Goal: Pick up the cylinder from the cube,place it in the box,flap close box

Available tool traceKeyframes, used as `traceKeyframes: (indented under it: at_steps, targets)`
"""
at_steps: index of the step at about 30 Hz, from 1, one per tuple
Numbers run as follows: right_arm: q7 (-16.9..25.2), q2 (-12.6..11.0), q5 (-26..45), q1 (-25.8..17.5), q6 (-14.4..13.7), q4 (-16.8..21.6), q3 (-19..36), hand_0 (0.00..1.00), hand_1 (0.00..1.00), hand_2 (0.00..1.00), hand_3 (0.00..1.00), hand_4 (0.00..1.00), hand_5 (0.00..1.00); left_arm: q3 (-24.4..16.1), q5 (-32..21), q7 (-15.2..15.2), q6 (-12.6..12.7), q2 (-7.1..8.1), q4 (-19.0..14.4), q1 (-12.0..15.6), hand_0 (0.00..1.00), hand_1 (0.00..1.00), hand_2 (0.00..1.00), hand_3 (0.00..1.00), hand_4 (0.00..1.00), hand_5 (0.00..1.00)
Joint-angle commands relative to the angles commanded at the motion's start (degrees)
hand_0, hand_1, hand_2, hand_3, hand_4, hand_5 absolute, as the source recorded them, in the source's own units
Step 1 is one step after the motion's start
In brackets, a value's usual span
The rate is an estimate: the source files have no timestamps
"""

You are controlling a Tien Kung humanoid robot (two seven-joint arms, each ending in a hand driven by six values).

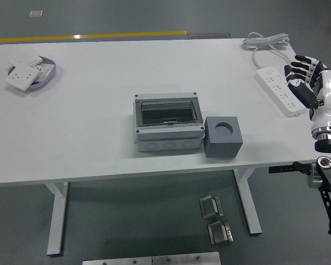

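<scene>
A grey cube (223, 137) with a round hole in its top stands on the white table (99, 110), right of centre. The hole looks empty; I see no cylinder. Touching its left side is a grey box (167, 122) with a dark transparent flap lying closed on top. My right hand (304, 74) is raised at the table's right edge, far right of the cube, over the power strip, fingers relaxed and holding nothing. My left arm is out of view.
A white power strip (280, 90) with a coiled cable (267, 41) lies at the back right. A purple dish (36, 74) holding white switch plates sits at the back left. Metal parts lie on the floor below the table.
</scene>
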Motion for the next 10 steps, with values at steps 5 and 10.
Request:
traceKeyframes:
  at_steps: [5, 10]
  targets:
    - [-0.26, -0.1, -0.62, 0.32, -0.21, -0.69, -0.57, 0.692, 0.656, 0.664, 0.676, 0.746, 0.32, 0.17, -0.06, 0.01, 0.02, -0.03, 0.0, -0.07, 0.609, 0.629, 0.623, 0.664, 0.684, 0.302]
    - [-0.29, -0.15, -0.59, 0.47, -0.22, -1.15, -0.87, 0.692, 0.656, 0.664, 0.676, 0.746, 0.32, -0.01, 0.23, 0.2, 0.09, 0.27, 0.0, -0.03, 0.609, 0.629, 0.623, 0.664, 0.684, 0.302]
